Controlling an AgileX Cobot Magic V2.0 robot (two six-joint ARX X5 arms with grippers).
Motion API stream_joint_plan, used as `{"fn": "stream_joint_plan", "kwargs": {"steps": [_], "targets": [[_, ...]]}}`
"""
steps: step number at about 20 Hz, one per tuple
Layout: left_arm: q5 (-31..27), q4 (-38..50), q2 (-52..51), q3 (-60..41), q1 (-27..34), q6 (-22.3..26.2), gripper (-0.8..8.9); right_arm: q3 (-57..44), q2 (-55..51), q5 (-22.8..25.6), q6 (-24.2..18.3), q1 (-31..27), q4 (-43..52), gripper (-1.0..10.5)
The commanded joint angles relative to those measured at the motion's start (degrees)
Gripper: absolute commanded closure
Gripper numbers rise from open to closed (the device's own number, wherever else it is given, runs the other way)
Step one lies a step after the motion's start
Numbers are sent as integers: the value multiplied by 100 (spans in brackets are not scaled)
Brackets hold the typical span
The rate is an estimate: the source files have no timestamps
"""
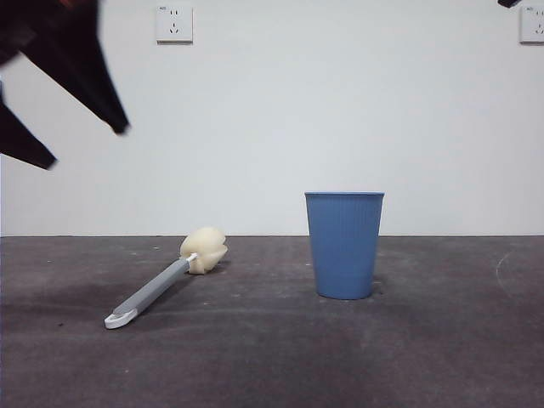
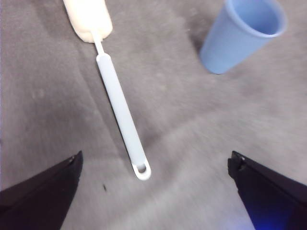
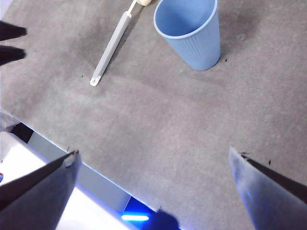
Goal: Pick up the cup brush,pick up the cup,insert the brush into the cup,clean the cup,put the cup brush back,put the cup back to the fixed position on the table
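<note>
The cup brush (image 1: 157,287) lies flat on the table (image 1: 272,357), left of centre, its cream sponge head (image 1: 204,249) toward the back and its white looped end (image 1: 121,319) toward the front. About a cup's width to its right stands the blue ribbed cup (image 1: 344,245), upright and empty. My left gripper (image 1: 83,144) hangs open, high above the brush's handle. In the left wrist view the left gripper (image 2: 156,158) frames the brush (image 2: 120,108), with the cup (image 2: 242,33) beyond. My right gripper (image 3: 153,152) is open and empty, high above the table in front of the cup (image 3: 189,33).
A white wall with two sockets (image 1: 174,24) stands behind the table. The right arm shows only as a black tip (image 1: 510,2) at the top right corner. The right wrist view shows the table's near edge (image 3: 72,167) and the left gripper's fingers (image 3: 12,43).
</note>
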Motion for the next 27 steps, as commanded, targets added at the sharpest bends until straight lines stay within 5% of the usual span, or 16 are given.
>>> {"fn": "stream_joint_plan", "kwargs": {"steps": [1,4,12,27], "targets": [[-479,114,544,223,-297,-149,194,17,15,-2,83,11,76,379],[-1093,122,1318,586,-557,-243,194,17,15,-2,83,11,76,379],[-1099,413,2728,715,-638,-662,253,17,15,7,81,11,79,380],[-1759,538,3220,715,-990,-1152,263,17,15,20,81,11,76,380]]}}
